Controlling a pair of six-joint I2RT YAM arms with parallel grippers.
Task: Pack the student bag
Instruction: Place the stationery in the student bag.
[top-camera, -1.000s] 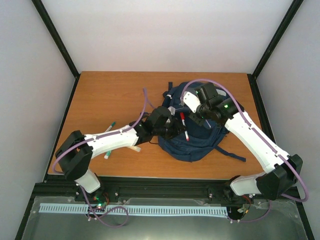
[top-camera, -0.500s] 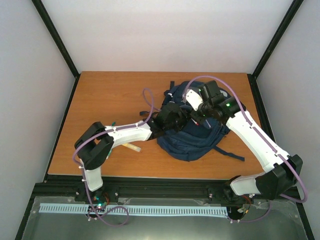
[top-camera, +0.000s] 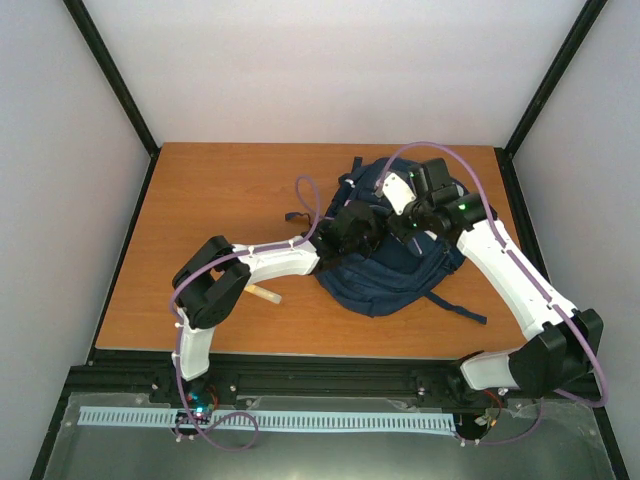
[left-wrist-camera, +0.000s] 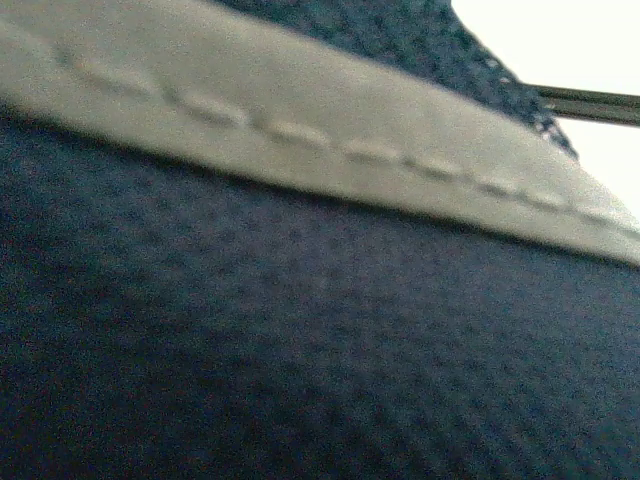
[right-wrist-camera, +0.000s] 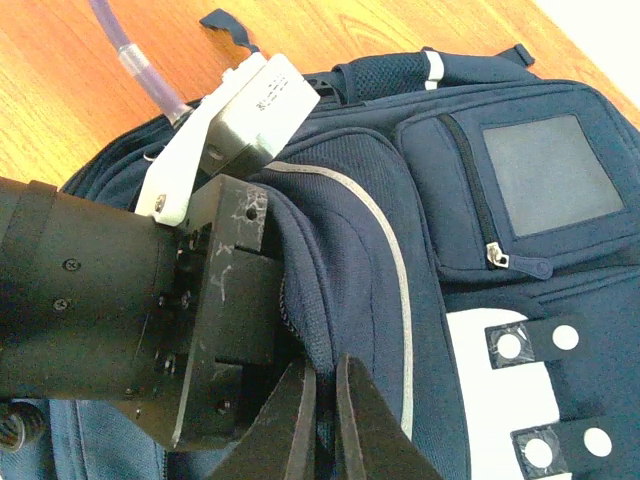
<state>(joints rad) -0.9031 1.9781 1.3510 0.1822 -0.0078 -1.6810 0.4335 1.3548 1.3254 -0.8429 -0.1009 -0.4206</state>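
Lying on the right half of the wooden table (top-camera: 220, 190), the navy bag (top-camera: 385, 285) fills the middle of the overhead view, its dark straps trailing toward the near edge. Both arms reach in over its upper part. The left gripper (top-camera: 372, 232) is pushed into the fabric and the right gripper (top-camera: 402, 226) sits just beside it. A small pale stick (top-camera: 263, 293) lies on the wood next to the left arm.

From the left wrist, almost nothing but dark blue weave (left-wrist-camera: 300, 380) shows, blurred and pressed close, with a pale stitched strip (left-wrist-camera: 300, 130) running across it. The fingers cannot be seen, so I cannot tell how far apart they stand or whether they hold anything.

From the right wrist, the right gripper's two dark fingers (right-wrist-camera: 290, 425) are pinched nearly together on a fold of the bag's edge (only a sliver of gap shows between them). The left gripper's black body is to their left, its tip buried under the same fold. Beyond lie a zipped pocket with a grey panel (right-wrist-camera: 550, 165) and a white patch (right-wrist-camera: 490, 400).
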